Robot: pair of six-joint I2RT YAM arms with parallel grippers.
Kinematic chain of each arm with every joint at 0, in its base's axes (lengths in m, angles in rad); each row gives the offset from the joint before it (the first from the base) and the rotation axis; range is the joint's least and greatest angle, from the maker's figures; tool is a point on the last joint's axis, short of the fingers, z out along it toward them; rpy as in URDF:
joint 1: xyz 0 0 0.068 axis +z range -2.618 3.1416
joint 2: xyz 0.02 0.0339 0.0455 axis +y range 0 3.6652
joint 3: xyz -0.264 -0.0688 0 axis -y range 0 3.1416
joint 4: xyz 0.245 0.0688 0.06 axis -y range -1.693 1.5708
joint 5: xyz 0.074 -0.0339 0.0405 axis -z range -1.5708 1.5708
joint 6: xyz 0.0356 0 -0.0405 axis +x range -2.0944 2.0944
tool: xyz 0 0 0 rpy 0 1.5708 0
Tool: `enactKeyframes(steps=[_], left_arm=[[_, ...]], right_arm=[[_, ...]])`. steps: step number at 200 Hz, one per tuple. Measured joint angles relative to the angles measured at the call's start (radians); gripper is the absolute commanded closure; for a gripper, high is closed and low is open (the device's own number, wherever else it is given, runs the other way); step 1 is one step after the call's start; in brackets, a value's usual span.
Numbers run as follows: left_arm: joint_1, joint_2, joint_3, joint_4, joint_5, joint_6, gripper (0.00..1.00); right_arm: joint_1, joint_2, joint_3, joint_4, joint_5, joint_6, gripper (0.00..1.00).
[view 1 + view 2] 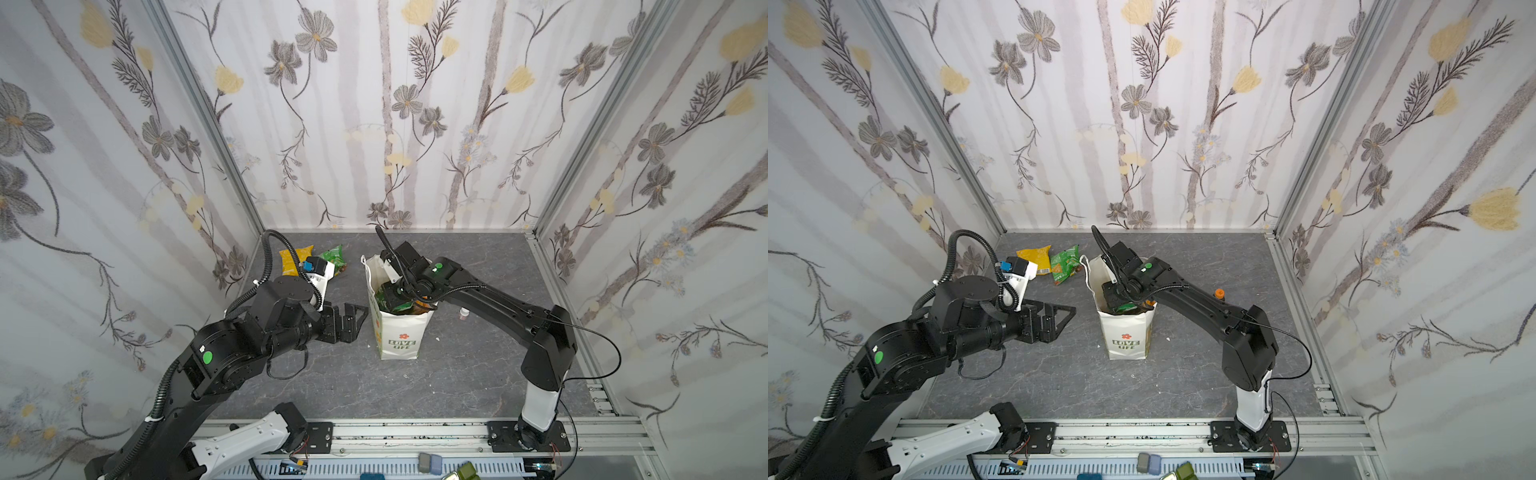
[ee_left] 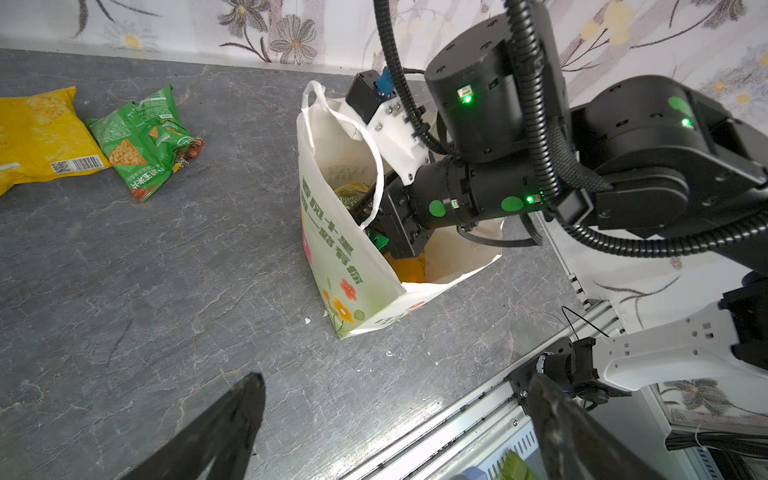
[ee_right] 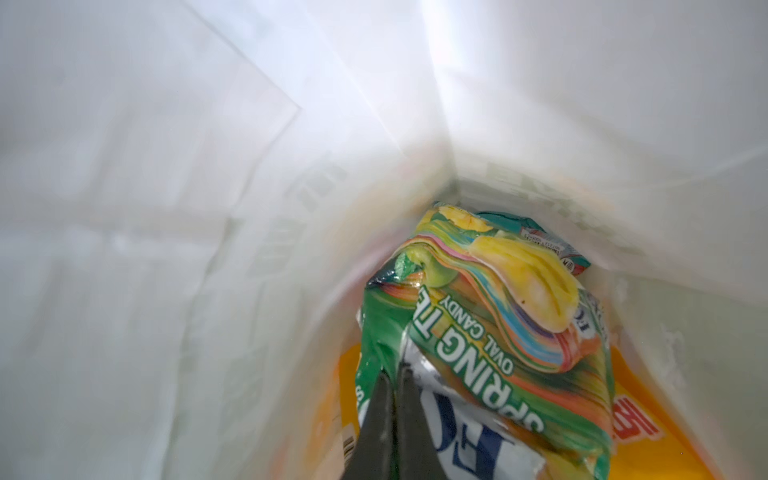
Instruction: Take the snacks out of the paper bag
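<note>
- Flowered wallpaper (image 1: 374, 104) closes the cell on three sides, and the grey stone-look surface (image 1: 457, 374) carries everything
- Step in hand, as I judge it: a third snack is being gripped inside the paper bag (image 1: 399, 336), which stands upright near the middle of the surface
- Two snacks already lie out at the back left, the yellow packet (image 1: 296, 259) and the green packet (image 1: 334, 261), side by side
- Sunk in the bag's mouth, the right claw (image 3: 395, 372) is clenched; its tips meet on what looks like a fold at the edge of the candy packet (image 3: 498, 353), the topmost snack, with a teal packet (image 3: 544, 243) behind it and an orange packet (image 3: 665, 436) beneath
- Just beside the bag the left claw (image 1: 357, 322) hangs released and empty, not touching it
- Next move, I reckon, calls for a straight lift out of the mouth; the pinch is on thin foil and may slip, and the light bag may rise too unless the left claw steadies it
- Only the right wrist view shows the grip inside; both top views show little beyond the wrist filling the mouth
- From the left wrist view comes the cord handle (image 2: 380, 170), draped against the wrist of the right arm (image 2: 478, 195), a likely snag on the way up
- Past that arm a small bottle (image 1: 1219, 293) with an orange cap shows in a top view
</note>
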State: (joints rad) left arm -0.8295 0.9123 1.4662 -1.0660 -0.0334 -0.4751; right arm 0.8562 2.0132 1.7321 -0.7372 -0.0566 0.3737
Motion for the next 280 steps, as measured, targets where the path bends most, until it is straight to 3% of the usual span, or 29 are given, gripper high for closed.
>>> enactKeyframes(steps=[195, 239, 280], left_arm=[[0.0, -0.019, 0.0, 0.039, 0.012, -0.01, 0.0], [0.0, -0.016, 0.011, 0.108, 0.032, -0.061, 0.0], [0.0, 0.009, 0.022, 0.234, 0.035, -0.195, 0.0]], right_arm=[[-0.001, -0.212, 0.114, -0.005, 0.023, 0.019, 1.0], [-0.002, -0.29, 0.115, 0.059, 0.029, 0.019, 1.0], [-0.002, -0.358, 0.142, 0.127, 0.027, 0.018, 1.0]])
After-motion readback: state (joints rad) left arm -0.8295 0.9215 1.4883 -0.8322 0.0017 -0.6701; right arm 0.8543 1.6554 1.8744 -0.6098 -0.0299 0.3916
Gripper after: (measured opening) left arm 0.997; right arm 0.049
